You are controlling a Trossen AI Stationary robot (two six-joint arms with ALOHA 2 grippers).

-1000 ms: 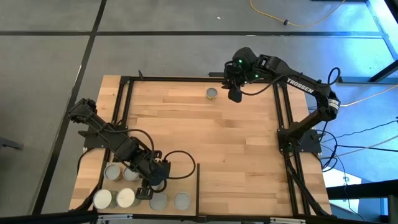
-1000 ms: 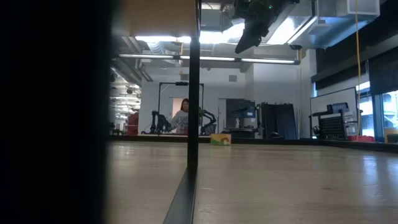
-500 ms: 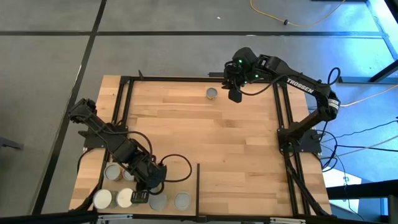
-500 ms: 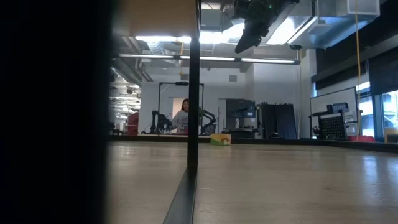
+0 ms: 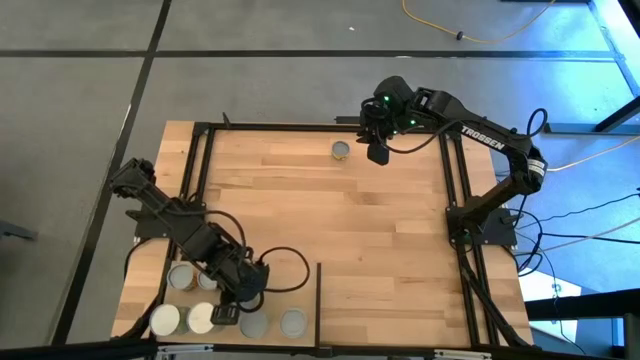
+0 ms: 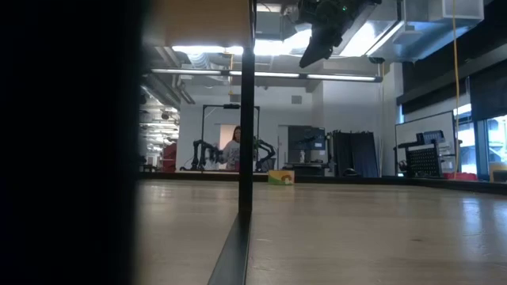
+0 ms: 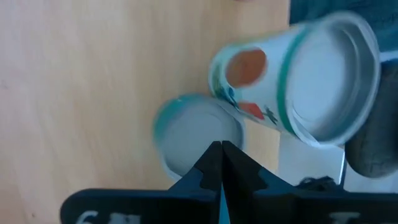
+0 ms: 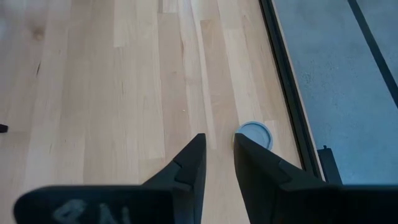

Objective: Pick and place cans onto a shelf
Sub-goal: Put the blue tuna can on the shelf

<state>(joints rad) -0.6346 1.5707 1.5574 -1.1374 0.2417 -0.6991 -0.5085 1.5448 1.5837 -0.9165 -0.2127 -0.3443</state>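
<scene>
Several round cans stand at the table's near left on the pale shelf [image 5: 300, 300], beside its black upright edge [image 5: 318, 290]. Two wide whitish-topped cans [image 5: 165, 320] [image 5: 200, 318] stand there too. My left gripper [image 5: 230, 310] hangs shut over this group. In its wrist view, its joined tips [image 7: 221, 149] lie over a teal-sided can [image 7: 193, 134], next to a wide labelled can [image 7: 298, 81]. One lone can [image 5: 341, 150] stands near the far edge. My right gripper [image 5: 378, 152] hovers open just right of it, and that can [image 8: 254, 132] shows past its fingers. My left gripper slants down from above with its shut tips over the teal-sided can's silver top [image 7: 205, 134]. I cannot tell whether they touch it. Nothing sits between the fingers.
Black frame rails [image 5: 200, 160] [image 5: 450, 170] run along the table's left and right sides. The left arm's cable [image 5: 285, 265] loops over the wood beside the cans. The middle of the planked tabletop [image 5: 340, 220] is bare wood. A person sits far off in the room [image 6: 234, 146].
My left gripper's head has swung a little toward the table's left edge above the cans, and its cable loop has shifted with it. The cans and my right arm have kept still.
</scene>
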